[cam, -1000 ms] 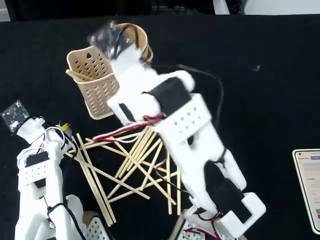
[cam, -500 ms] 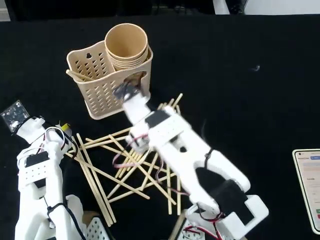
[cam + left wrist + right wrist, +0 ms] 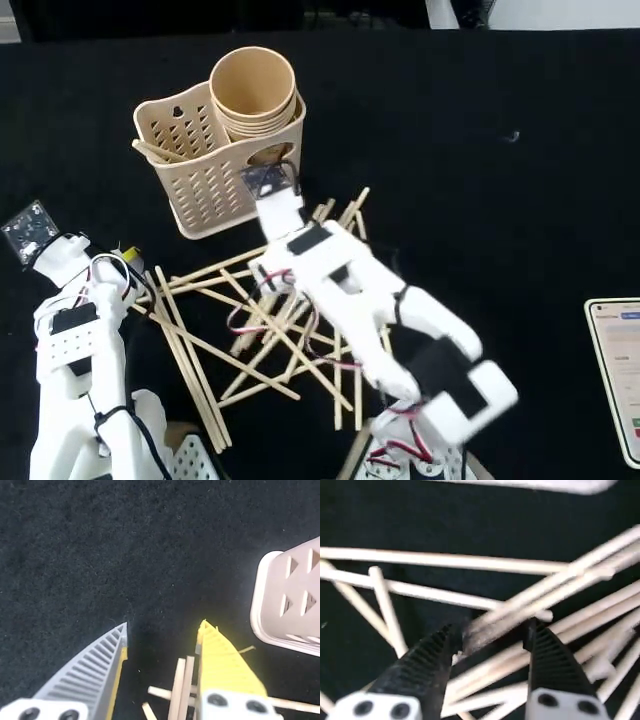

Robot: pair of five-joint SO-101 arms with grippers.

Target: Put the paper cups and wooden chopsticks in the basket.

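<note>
The black table (image 3: 520, 200) carried everything, and the right arm (image 3: 360, 300) lay across its middle, stretched from the near edge toward the far left. There the basket (image 3: 200, 185) stood with the stacked paper cups (image 3: 253, 85) already seated in its right compartment and a couple of chopsticks leaning in its left one. The left arm (image 3: 75, 340) sat folded at the near left. Most of the chopsticks (image 3: 270, 340) lay in a crossed heap on the cloth between the two arms, just near of the basket. The right gripper (image 3: 490, 628) hung low over the far end of that heap, jaws moderately wide and straddling a few sticks that ran slantwise between them. To grip well it likely needed to settle until both tips reached the cloth, then close on one or two sticks near their middles so they would hang level. Sticks crossing over and under the chosen ones could be dragged along or could lever the grip askew. The left gripper (image 3: 162, 627) gaped over bare cloth beside the basket's corner, holding nothing. A phone (image 3: 620, 360) lay at the near right edge, well apart.
</note>
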